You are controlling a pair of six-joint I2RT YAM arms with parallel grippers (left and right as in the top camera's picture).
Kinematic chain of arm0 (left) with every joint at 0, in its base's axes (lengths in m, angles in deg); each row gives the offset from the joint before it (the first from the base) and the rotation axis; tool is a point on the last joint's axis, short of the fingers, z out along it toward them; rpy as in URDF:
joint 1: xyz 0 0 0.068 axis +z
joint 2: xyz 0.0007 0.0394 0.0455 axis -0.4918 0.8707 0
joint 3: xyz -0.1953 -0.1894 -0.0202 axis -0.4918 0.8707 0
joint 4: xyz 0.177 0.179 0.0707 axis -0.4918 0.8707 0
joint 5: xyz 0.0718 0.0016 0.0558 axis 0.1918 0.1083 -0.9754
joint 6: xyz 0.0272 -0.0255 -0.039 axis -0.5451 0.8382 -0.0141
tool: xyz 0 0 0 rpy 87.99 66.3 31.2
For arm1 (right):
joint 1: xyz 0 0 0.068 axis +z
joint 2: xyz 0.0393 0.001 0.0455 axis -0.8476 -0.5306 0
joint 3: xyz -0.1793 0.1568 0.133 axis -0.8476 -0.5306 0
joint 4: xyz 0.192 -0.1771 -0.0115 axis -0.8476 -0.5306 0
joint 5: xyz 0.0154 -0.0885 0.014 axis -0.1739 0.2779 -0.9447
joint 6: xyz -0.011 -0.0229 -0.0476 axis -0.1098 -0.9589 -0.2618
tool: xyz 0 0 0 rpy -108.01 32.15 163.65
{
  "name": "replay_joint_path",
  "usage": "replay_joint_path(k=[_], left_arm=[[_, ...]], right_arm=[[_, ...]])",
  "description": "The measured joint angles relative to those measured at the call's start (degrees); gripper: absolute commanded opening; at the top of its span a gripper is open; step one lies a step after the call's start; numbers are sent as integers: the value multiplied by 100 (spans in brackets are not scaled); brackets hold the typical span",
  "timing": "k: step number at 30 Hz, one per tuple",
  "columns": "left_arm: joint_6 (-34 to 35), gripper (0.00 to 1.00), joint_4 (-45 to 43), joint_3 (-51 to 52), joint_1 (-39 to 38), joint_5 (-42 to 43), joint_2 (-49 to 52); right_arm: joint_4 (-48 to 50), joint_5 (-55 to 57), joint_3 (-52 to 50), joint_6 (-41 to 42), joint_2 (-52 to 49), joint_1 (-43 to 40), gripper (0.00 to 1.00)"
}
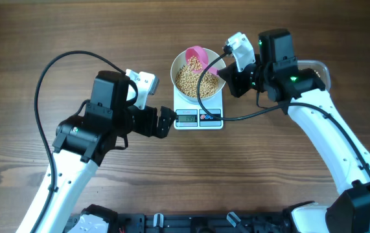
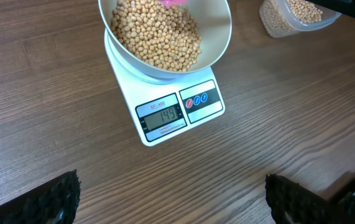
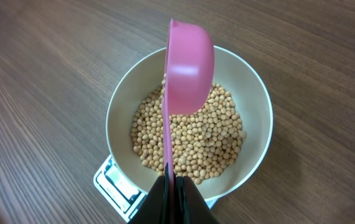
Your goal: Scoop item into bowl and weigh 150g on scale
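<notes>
Two padded fingers (image 2: 53,199) of the left hand (image 2: 171,205) stand wide apart, holding nothing, well above the counter (image 2: 40,93) just short of the scale (image 2: 193,115). Its display shows 149, so I'd say the weighing is a few beans short. On the scale sits the white bowl (image 2: 217,43), about half full of beans (image 2: 158,37). Over it hangs the pink scoop (image 3: 189,68), tipped on edge above the heap, its handle clamped in the right hand (image 3: 174,186); whether anything is left inside it I can't tell. Beyond, to the right, sits the clear tub (image 2: 289,18) with more beans. The danger is overshoot: one careless tilt drops a cluster and passes the mark. A scoop resting on the rim or beans would also falsify the reading, as would the left hand nudging the scale.
</notes>
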Motion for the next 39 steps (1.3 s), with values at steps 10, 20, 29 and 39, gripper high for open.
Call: replay_joint_path(k=[10, 20, 29, 39], left_arm=[[0, 100, 0, 0, 0, -2, 0], [0, 100, -2, 0, 0, 0, 0], [0, 100, 0, 0, 0, 0, 0], [0, 100, 0, 0, 0, -2, 0]], right_arm=[[-26, 33, 2, -114, 0, 0, 4], [83, 151, 0, -254, 0, 0, 4], [17, 151, 0, -328, 0, 0, 4], [0, 153, 0, -321, 0, 0, 4]])
